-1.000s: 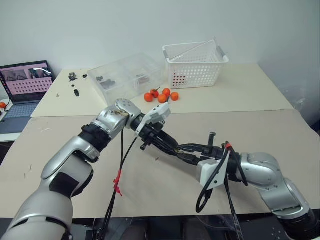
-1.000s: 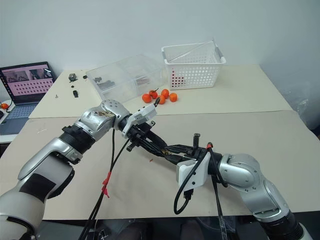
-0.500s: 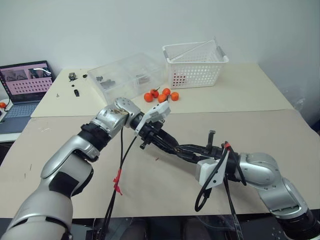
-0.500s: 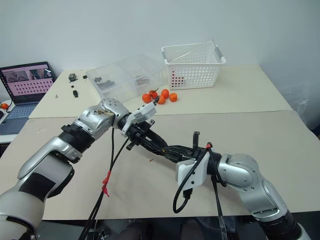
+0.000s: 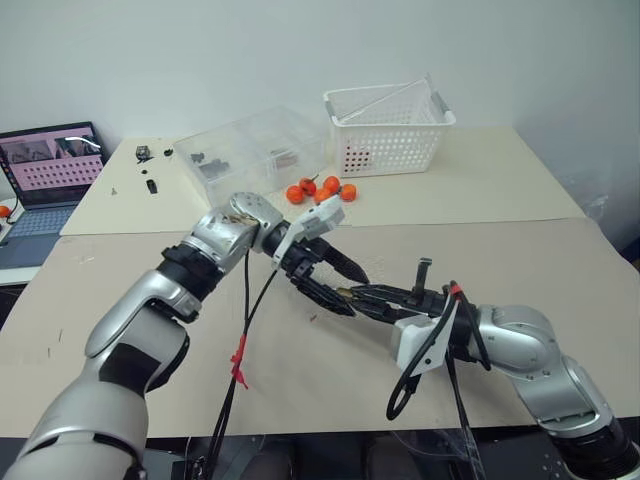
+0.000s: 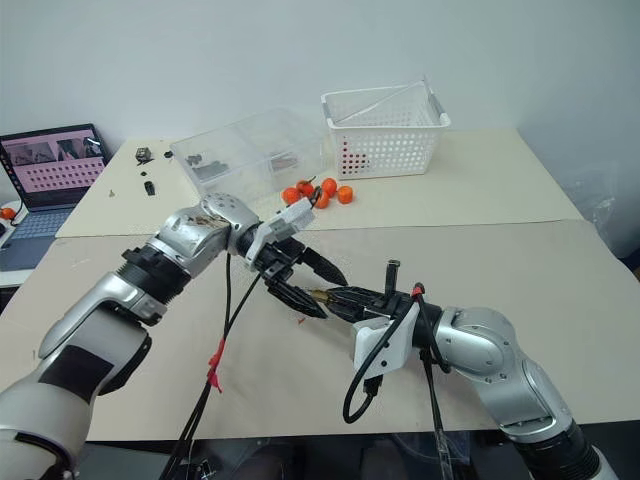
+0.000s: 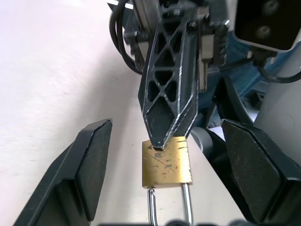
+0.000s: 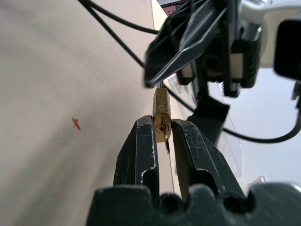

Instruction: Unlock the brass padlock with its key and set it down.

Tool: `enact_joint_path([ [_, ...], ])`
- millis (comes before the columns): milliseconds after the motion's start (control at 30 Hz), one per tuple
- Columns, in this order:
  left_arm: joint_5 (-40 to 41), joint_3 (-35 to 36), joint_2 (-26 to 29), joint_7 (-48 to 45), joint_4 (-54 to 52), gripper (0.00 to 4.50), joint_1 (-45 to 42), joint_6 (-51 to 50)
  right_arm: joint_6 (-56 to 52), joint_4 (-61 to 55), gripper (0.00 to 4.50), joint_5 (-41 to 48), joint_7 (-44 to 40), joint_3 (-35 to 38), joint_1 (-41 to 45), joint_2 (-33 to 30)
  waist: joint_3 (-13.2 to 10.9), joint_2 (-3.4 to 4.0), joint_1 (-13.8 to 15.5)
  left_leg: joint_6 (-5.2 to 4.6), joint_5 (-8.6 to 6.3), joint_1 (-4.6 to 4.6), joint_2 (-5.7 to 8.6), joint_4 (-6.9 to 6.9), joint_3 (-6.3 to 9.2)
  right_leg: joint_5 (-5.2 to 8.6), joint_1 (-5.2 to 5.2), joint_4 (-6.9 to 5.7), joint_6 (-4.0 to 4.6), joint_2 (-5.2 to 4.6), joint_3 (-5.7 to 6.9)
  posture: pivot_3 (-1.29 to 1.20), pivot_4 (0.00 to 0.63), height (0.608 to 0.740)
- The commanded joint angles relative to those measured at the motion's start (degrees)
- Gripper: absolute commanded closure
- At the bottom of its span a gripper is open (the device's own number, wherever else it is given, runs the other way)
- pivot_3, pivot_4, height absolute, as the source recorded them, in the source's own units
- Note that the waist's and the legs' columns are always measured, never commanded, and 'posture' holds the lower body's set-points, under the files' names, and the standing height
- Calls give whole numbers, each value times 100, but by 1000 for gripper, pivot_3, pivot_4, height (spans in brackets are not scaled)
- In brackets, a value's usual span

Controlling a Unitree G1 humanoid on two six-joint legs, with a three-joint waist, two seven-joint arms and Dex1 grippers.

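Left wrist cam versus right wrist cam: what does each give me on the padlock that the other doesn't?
Left wrist view: the broad face of the brass padlock and both legs of its shackle, with the left gripper spread wide on either side, apart from it. Right wrist view: the keyhole end-on, and a red speck on the table. Both: the right gripper pinching the padlock's body.

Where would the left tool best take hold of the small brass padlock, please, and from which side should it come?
Probably the bare half of the small yellow-brass rectangular padlock, next to its thin silvery shackle, approached from the shackle end. The right tool pinches the keyhole end, so that half is taken. The open left tool faces the shackle end, with one finger on each side of the body.
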State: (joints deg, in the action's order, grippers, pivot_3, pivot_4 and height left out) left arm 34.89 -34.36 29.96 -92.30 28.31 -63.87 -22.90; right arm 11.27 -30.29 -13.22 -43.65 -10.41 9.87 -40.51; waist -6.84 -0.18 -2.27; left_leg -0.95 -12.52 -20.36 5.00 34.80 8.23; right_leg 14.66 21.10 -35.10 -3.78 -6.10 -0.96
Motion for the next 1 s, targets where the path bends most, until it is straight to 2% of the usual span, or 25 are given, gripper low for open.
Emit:
enact_joint_path([
  [33, -37, 632, 135, -20, 42, 531, -368, -200, 173, 48, 4403, 57, 88, 188, 52, -49, 0, 0, 1, 0, 0, 0, 0, 0, 0, 0, 0, 0, 0, 0, 0, 0, 150, 740],
  [200, -417, 1352, 239, 198, 417, 531, -465, -256, 168, 291, 4403, 165, 97, 270, 117, -61, 0, 1, -24, 0, 0, 0, 0, -1, 0, 0, 1, 0, 0, 0, 1, 0, 150, 740],
  [300, -594, 1630, 317, 300, 236, 1182, -132, -198, 73, 446, 4403, 291, 102, 370, 225, -41, 0, 1, -18, 0, 0, 3, -1, -3, 0, 0, 0, 0, -1, 1, 1, 0, 150, 740],
  [333, -642, 1691, 360, 323, 132, 1644, 24, -183, 11, 481, 4403, 349, 106, 402, 284, -19, 1, 2, -20, 0, 0, 3, -1, -3, 1, 0, 0, 0, 0, 1, 2, 0, 150, 740],
  [600, -901, 1985, 304, 840, -760, 4477, 1009, -196, -143, 400, 4403, 554, 18, 436, 454, -22, 1, 2, 22, 1, 0, -1, -4, -2, 35, -2, 6, -7, 3, 2, -7, 0, 150, 740],
  [767, -1061, 2067, 124, 1147, -961, 4477, 1225, -139, -174, 293, 4403, 603, -21, 379, 484, -26, 1, 2, 94, 1, 0, 0, 0, -1, 36, -3, 2, -2, 4, -1, -8, 0, 150, 740],
  [1000, -1198, 2217, -54, 1229, -718, 4477, 1164, -16, -332, 54, 4403, 650, -44, 296, 476, 17, 2, 2, 108, 1, 0, 2, -3, -3, 36, -3, 5, -3, 4, 1, -8, 0, 150, 740],
])
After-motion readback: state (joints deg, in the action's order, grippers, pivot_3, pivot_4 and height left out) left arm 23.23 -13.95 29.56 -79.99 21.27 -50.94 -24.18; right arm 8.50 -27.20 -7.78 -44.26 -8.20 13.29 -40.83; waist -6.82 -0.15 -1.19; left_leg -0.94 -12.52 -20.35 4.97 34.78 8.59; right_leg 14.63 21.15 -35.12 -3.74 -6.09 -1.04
